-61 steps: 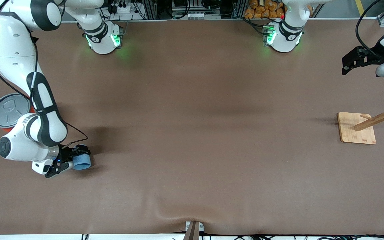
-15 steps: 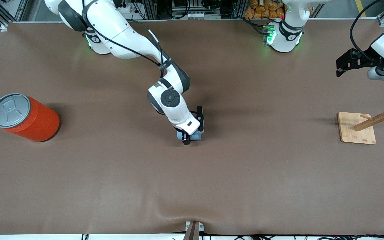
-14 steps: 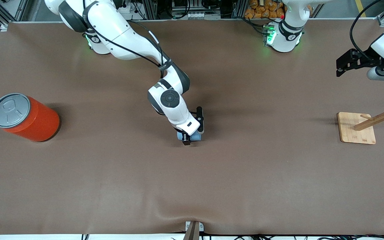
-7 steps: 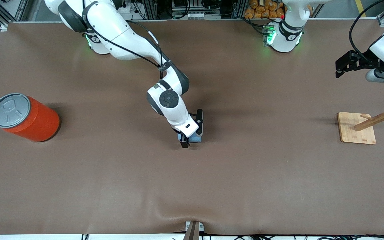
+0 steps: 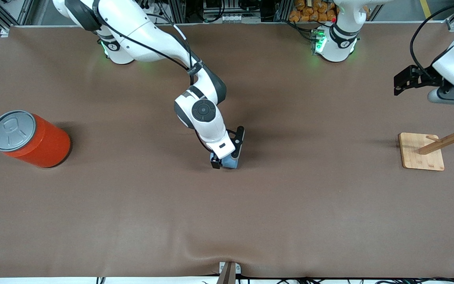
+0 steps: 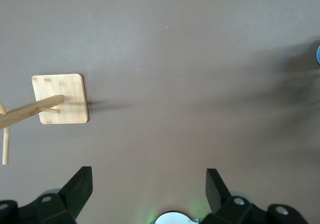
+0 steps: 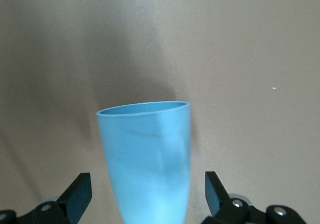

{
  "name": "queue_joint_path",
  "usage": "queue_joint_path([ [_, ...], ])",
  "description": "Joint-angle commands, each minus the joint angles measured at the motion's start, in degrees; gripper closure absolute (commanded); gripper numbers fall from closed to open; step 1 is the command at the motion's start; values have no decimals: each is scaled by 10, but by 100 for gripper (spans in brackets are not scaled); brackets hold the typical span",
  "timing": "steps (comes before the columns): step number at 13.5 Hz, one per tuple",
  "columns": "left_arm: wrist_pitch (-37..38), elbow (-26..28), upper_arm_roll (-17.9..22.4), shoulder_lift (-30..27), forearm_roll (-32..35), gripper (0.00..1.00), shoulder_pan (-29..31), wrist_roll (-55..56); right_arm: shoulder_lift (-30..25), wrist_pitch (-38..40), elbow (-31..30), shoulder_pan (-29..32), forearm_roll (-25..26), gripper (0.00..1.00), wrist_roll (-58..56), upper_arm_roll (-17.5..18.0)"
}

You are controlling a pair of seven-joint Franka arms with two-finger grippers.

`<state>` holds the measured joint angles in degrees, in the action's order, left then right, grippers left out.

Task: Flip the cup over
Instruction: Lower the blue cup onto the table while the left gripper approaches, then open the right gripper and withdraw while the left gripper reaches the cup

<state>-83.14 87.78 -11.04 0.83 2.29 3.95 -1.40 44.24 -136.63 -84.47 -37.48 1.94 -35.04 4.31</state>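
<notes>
Brown desk (image 5: pixel 132 221) carries the orange can (image 5: pixel 34 140) at the right arm's end, light-blue cup (image 5: pixel 230 162) mid-desk, wooden rack (image 5: pixel 422 152) at the left arm's end.

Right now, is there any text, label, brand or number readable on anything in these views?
None can be read.
Can: its grey lid shows only an embossed pull-tab shape, no words.
Cup: plain blue, unmarked.
Wooden stand: no marks.
Arm bases: small dark marks, too small to read.

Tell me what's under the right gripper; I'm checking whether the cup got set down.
The light-blue cup stands on the brown table between the open right gripper fingers, just released. Its base and inside are hidden.
</notes>
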Motion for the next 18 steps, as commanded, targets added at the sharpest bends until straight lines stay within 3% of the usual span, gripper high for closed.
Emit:
queue_joint_path([
  [1,-15,6,-5,26,3,0,3,-6,-26,29,-9,6,-3,0,15,2],
  [5,-61,25,-6,84,-25,0,-1,-1,-54,69,-9,9,-21,0,78,2],
  [11,-121,43,-6,213,-247,0,0,0,-103,126,-10,45,-22,0,157,0],
  [18,-250,53,-6,306,-431,0,-82,-12,-166,174,-9,121,-28,0,156,-1],
])
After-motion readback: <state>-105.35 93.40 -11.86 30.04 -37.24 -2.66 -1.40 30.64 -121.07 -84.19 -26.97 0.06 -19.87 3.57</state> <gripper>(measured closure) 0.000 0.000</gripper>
